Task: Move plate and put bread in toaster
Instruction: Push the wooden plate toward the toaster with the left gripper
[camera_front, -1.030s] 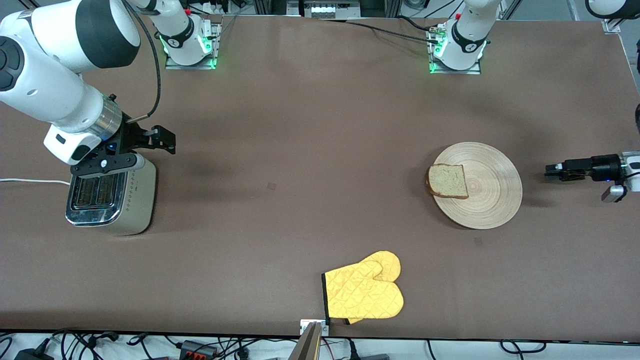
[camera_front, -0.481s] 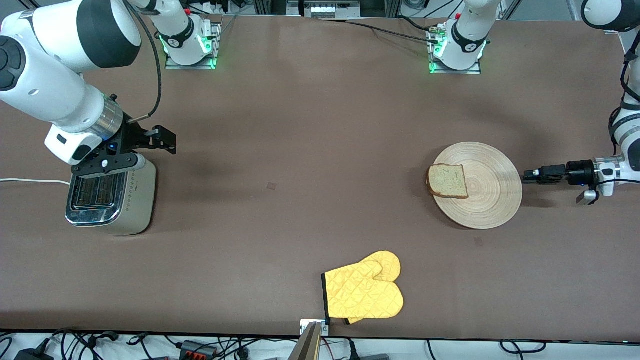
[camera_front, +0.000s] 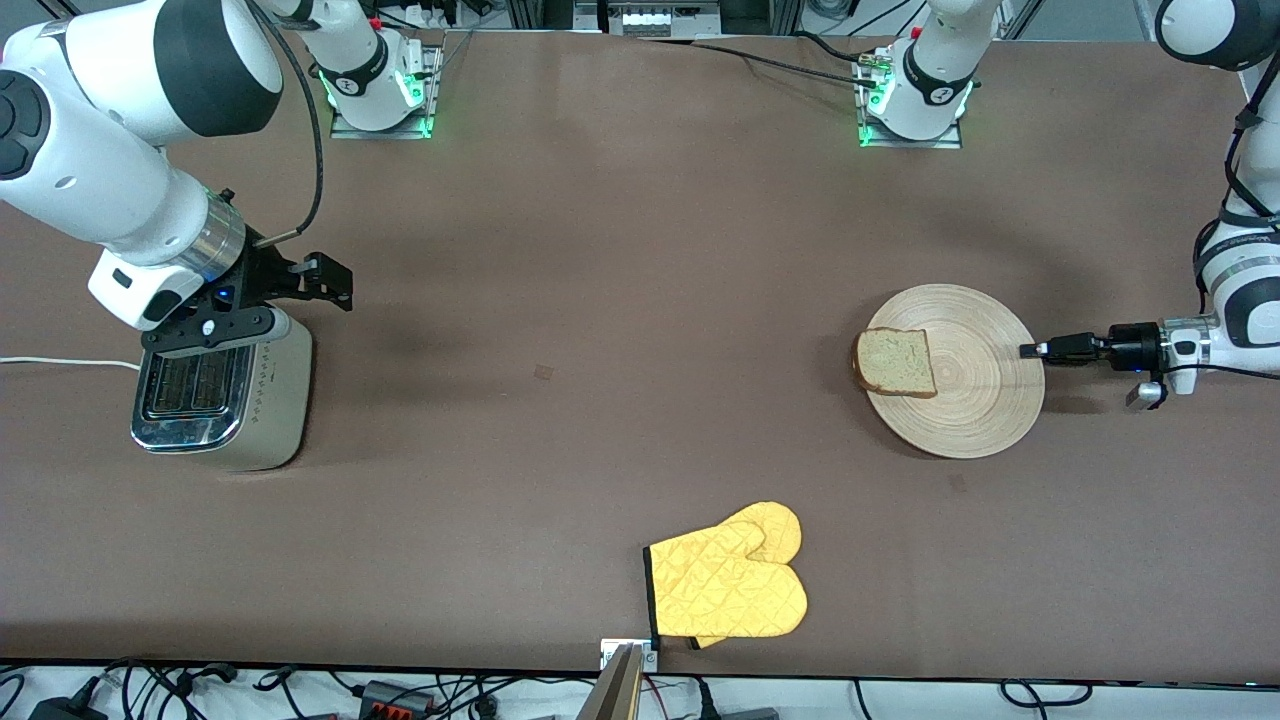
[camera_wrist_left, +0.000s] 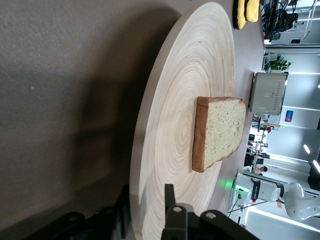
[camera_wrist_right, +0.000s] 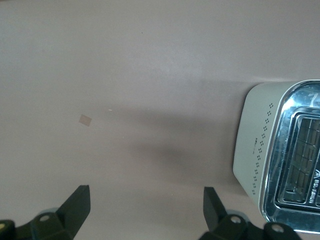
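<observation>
Closing on the rim of the plate (camera_front: 985, 400), the left end effector (camera_front: 1030, 350) lay low and level at the plate's edge toward the left arm's end of the counter (camera_front: 620, 300). In the left wrist view, one finger (camera_wrist_left: 170, 205) rested on the plate's upper face and the other sat under the rim, so the plate's edge was between them, not yet pinched. The plate lay flat on the counter, with the bread (camera_front: 895, 362) lying on its part toward the right arm's end, the crust overhanging the rim slightly.

Poised just above the toaster (camera_front: 225, 395), the right end effector (camera_front: 290, 300) was released, its fingers (camera_wrist_right: 75, 205) spread wide with nothing between them. The toaster stood upright at the right arm's end of the counter, both slots facing up, well apart from the plate. A white cord (camera_front: 60, 362) ran from it toward the counter's edge.

A yellow oven mitt (camera_front: 730, 585) lay flat near the counter's edge closest to the front camera, between the toaster and the plate along the counter's length.
</observation>
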